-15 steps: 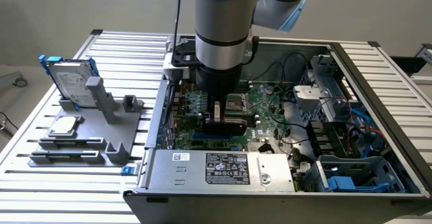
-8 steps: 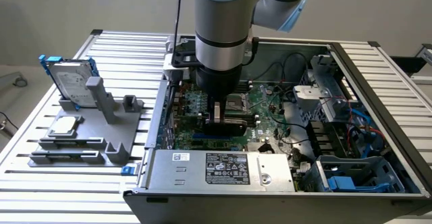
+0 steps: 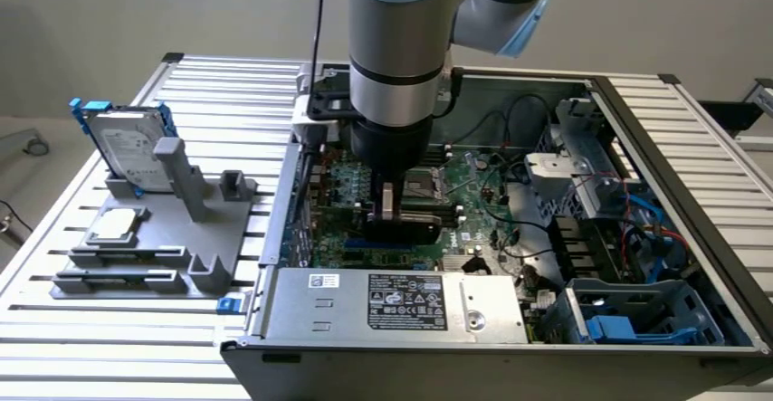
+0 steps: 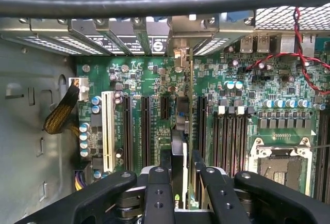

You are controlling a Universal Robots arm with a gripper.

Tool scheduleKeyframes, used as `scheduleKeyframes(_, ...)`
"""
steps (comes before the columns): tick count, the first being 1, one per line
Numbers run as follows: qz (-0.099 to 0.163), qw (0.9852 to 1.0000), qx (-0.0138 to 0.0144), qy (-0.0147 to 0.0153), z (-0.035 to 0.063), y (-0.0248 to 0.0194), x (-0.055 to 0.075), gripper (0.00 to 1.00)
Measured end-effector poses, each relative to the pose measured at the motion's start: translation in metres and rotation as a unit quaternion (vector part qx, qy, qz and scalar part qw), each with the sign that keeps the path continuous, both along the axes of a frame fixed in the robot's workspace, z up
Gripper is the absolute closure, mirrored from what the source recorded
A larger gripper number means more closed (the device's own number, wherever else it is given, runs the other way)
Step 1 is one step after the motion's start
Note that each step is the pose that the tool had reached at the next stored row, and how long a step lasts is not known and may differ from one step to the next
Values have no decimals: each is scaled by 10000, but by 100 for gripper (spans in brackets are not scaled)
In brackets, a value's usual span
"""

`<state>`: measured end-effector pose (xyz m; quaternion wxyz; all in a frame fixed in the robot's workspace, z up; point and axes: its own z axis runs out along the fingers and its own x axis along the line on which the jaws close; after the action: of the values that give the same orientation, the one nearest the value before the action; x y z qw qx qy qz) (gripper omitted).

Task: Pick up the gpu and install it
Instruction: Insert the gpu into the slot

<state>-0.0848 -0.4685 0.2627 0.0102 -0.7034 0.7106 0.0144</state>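
Inside the open computer case (image 3: pixel 483 376), toward the exterior view's left of the motherboard (image 3: pixel 481 180), the end effector (image 3: pixel 392 204) reaches straight down with its fingers pressed onto the gpu (image 3: pixel 401 231), pinching it. The card hangs on edge, its black rounded cover facing the near side, low over the board. That upright hold looks chosen so its connector edge can meet a slot squarely.

In the wrist view the end effector (image 4: pixel 181 175) grips the gpu (image 4: pixel 180 131) by both faces. The card runs edge-on between the long black expansion slots (image 4: pixel 146 131) toward the metal bracket openings (image 4: pixel 193 30) at the case's far wall, so it appears lined up with one slot. Whether its edge has already entered that slot cannot be told.

On the worktop (image 3: pixel 217 75), at the exterior view's left and well apart from the case, a grey fixture (image 3: pixel 169 220) keeps the blue-framed hard drive (image 3: pixel 127 147) upright and the processor chip (image 3: pixel 115 225) lying flat.
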Motion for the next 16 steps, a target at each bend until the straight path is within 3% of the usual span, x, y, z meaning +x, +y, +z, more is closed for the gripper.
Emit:
scheduleKeyframes(8, -6, 10000, 0, 40, -2, 0, 0, 74)
scheduleKeyframes(16, 10, 10000, -2, 43, -28, 0, -1, 74)
